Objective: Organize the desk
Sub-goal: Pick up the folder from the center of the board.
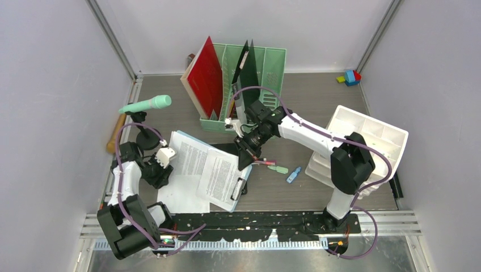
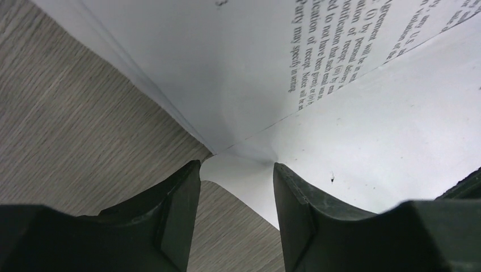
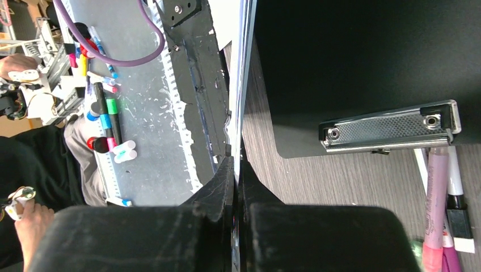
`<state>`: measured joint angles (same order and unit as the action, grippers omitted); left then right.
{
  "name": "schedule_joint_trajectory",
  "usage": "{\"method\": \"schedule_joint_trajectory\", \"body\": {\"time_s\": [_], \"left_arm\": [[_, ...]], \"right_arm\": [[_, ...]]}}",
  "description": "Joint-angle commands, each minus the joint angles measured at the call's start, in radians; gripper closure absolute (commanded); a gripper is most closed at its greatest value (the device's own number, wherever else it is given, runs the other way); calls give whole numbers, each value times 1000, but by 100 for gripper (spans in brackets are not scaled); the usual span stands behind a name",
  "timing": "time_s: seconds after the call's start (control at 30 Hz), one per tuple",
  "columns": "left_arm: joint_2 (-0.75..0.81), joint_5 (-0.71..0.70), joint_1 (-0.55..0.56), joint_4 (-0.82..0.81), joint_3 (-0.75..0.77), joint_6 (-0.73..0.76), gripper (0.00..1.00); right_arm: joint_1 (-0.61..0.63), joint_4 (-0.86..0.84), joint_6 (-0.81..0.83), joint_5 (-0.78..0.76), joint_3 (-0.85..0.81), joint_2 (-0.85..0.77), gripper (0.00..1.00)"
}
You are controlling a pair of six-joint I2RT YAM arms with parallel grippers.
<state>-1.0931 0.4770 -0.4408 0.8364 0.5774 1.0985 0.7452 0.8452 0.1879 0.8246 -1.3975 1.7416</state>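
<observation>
- Across the top view, the table [image 1: 323, 96] runs lengthwise left to right.
- One paper corner [image 2: 238, 156] sits between the spread left fingers [image 2: 176, 226]; the right fingers [image 3: 218, 192] pinch a clipboard edge [image 3: 245, 85].

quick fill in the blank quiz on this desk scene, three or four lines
1. The slotted file rack is mint ____.
2. The big folder leaning at its left end is ____.
3. The microphone stands beside the ____ arm.
4. The right gripper is ____ on a pale blue clipboard.
Missing words: green; red; left; shut
</observation>
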Motion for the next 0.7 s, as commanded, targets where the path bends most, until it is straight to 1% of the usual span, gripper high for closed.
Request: {"method": "schedule_joint_trajectory", "body": {"time_s": [0.0, 0.13, 0.17, 0.2, 0.23, 0.27, 0.5, 0.67], "left_arm": [[40, 63, -4, -39, -28, -1, 51], [82, 81, -3, -14, -42, 40, 64], [93, 86, -4, 0, -42, 55, 71], [101, 89, -3, 12, -42, 68, 81], [108, 91, -3, 21, -40, 78, 93], [113, 93, -4, 30, -37, 87, 100], [125, 138, -4, 107, 28, 109, 100], [93, 200, -3, 113, 83, 54, 100]], "right_arm": [[8, -30, 7, 59, -50, 27, 100], [9, -27, -5, 76, -67, 63, 100], [8, -24, -6, 82, -70, 67, 100], [9, -22, -7, 84, -78, 76, 100], [9, -19, -8, 86, -81, 80, 100], [9, -18, -7, 86, -88, 88, 100], [10, -4, -7, 91, -121, 124, 98], [16, 7, -2, 97, -144, 152, 95]]}}
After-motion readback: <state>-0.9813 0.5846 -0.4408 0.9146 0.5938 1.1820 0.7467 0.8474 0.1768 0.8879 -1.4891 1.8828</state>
